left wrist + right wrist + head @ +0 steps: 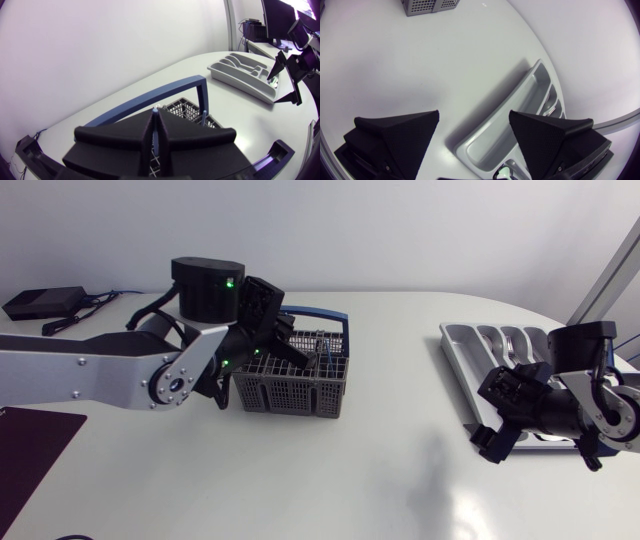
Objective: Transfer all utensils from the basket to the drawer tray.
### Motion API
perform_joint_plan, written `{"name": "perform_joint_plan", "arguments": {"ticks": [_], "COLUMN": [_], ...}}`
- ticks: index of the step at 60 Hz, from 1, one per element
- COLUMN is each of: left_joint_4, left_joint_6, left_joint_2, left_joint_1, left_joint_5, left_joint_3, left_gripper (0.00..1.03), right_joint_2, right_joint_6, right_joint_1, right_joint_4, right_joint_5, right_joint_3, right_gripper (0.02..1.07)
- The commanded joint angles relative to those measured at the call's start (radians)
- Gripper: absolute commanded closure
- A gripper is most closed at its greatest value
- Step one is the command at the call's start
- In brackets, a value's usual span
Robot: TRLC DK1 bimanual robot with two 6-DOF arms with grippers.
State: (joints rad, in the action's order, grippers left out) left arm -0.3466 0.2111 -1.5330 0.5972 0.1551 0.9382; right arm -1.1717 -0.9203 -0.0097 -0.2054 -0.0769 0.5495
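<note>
Mesh basket (290, 390), moulded tray (458, 340), left gripper (155, 117) pinching slim utensil (158, 140)

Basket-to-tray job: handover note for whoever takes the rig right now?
Left gripper: jaws shut on a thin blue-grey utensil, upright at the basket.
Right gripper: jaws open, empty, over one end of the drawer tray.
Done: cannot tell what the tray already holds.
Left: carry the gripped utensil to the tray, then check the basket for more.

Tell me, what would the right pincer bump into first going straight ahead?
Probably the drawer tray: its grey end sits just ahead of the open right pincer, though depth is unclear.
</note>
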Motion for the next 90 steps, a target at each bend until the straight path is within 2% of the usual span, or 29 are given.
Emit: {"name": "perform_joint_plan", "arguments": {"ticks": [1,19,30,38,44,51,67,77,90], "left_joint_4": [0.023,0.135,0.248,0.347,0.452,0.523,0.603,0.607,0.607], "left_joint_6": [-0.012,-0.058,-0.105,-0.164,-0.228,-0.296,-0.409,-0.432,-0.446], "left_joint_2": [0.054,0.151,0.223,0.258,0.264,0.257,0.16,0.123,0.112], "left_joint_1": [0.01,0.035,0.038,0.032,0.023,0.004,-0.034,-0.031,-0.027], "left_joint_5": [-0.003,-0.015,-0.042,-0.094,-0.172,-0.273,-0.545,-0.631,-0.674], "left_joint_3": [0.039,0.096,0.155,0.202,0.248,0.28,0.318,0.312,0.306], "left_gripper": [1.0,1.0,1.0,1.0,1.0,1.0,1.0,1.0,1.0], "right_joint_2": [0.014,0.066,0.116,0.158,0.181,0.182,0.127,0.049,-0.062], "right_joint_6": [0.026,0.043,0.089,0.15,0.199,0.273,0.446,0.514,0.571], "right_joint_1": [0.016,0.033,0.062,0.086,0.093,0.154,0.402,0.447,0.488], "right_joint_4": [-0.003,-0.029,-0.075,-0.166,-0.259,-0.336,-0.359,-0.347,-0.345], "right_joint_5": [0.014,0.019,0.016,-0.057,-0.173,-0.267,-0.339,-0.405,-0.458], "right_joint_3": [-0.029,-0.02,0.018,0.09,0.158,0.221,0.311,0.374,0.448], "right_gripper": [0.06,0.06,0.06,0.06,0.07,0.07,0.13,0.16,0.22]}}
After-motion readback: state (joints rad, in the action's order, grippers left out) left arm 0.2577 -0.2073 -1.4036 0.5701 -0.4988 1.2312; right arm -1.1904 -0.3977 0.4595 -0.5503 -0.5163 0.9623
